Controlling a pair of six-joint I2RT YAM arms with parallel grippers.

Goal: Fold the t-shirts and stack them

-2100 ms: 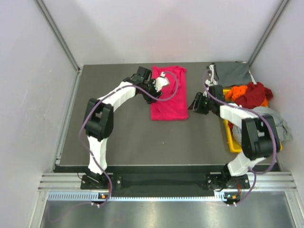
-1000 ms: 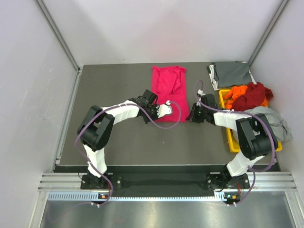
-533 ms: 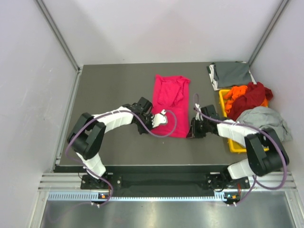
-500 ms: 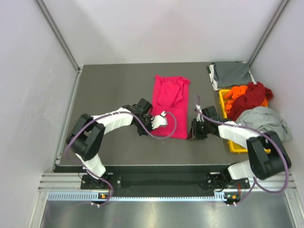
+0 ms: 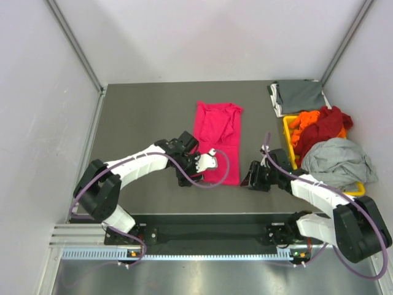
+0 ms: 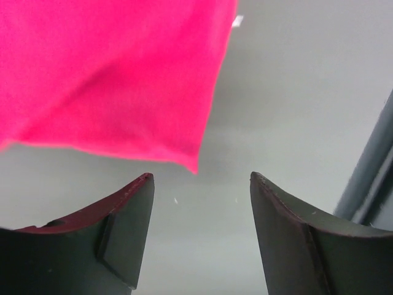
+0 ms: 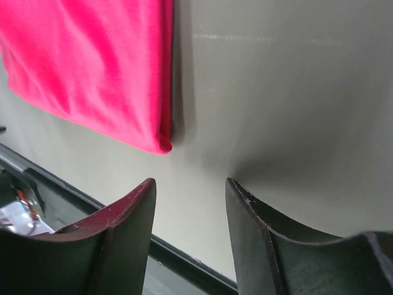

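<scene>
Top view: the bright magenta-pink cotton t-shirt lies as a long folded strip mid-way across the dark grey table, running 12 to 6 o'clock. My left gripper sits at its 7 o'clock corner and my right gripper just off its 5 o'clock corner. A folded dark grey t-shirt waits at 2 o'clock. The orange t-shirt, dark red t-shirt and light grey t-shirt are heaped in the yellow plastic bin at 3 o'clock.

Left wrist view: the jaws stand wide with nothing between them. The pink corner hangs just beyond the tips toward 11 o'clock, not touching. If I pull away low, I judge a fingertip could snag that corner and drag the fold open.

Right wrist view: the jaws are moderately parted and empty, and the doubled pink edge is at 10 o'clock. My worry is that a shallow pinch takes only the top layer and the strip peels apart. The table's near edge also runs close by at 7 o'clock, so a tug that way could slide the hem over it
</scene>
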